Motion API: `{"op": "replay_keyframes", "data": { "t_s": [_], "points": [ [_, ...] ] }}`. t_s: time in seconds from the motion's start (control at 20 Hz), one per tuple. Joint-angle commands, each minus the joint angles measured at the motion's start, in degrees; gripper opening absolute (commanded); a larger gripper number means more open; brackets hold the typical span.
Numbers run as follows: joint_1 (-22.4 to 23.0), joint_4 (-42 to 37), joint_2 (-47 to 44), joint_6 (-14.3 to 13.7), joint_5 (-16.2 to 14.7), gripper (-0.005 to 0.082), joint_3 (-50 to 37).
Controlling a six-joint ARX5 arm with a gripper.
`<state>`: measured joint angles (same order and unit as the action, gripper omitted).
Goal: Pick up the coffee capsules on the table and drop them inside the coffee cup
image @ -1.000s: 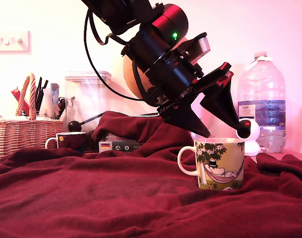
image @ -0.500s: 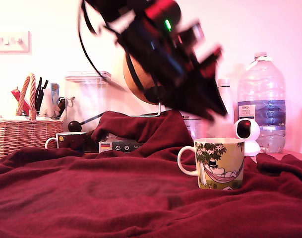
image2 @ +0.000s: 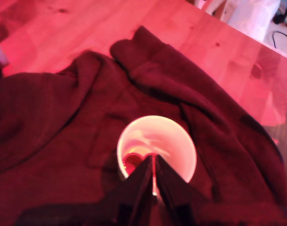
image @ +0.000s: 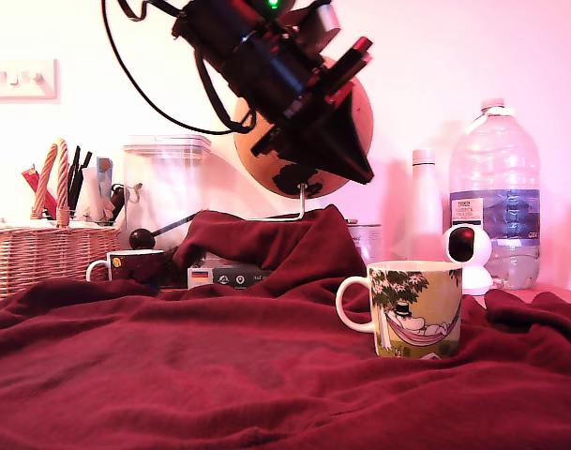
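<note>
above the cup [image: 415, 308] the gripper [image: 346, 164] hangs pinched together, empty. a brown capsule [image2: 132, 162] lies inside the cup. capsules look light, slippery; best gripped across the tapered sides.

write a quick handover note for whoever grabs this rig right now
Gripper: fingers shut with nothing between them, raised above and to the exterior view's left of the coffee cup.
Cup: upright on the red blanket. The wrist view shows something dark reddish inside, likely a capsule.
Done: apparently one drop.
Left: no capsule shows on the blanket; search for the other.
</note>
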<state>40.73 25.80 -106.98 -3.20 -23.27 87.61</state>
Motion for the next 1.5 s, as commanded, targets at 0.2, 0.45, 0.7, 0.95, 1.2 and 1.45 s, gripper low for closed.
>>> {"op": "replay_keyframes", "data": {
  "t_s": [0.2, 0.45, 0.7, 0.95, 1.2, 1.45],
  "points": [
    [0.2, -2.4, 1.0, -0.3, 2.5, -0.0024, -3.0],
    [-1.4, -11.2, 8.3, 1.3, 5.0, -0.0023, -15.2],
    [-5.6, -14.3, 12.7, 3.4, 4.9, -0.0024, -22.9],
    [-5.9, -14.8, 13.2, 4.8, 4.9, -0.0023, -25.8],
    [-5.3, -15.4, 13.2, 5.3, 5.7, -0.0023, -29.8],
    [-5.0, -18.9, 13.4, 6.4, 5.7, -0.0023, -35.4]
  ]
}}
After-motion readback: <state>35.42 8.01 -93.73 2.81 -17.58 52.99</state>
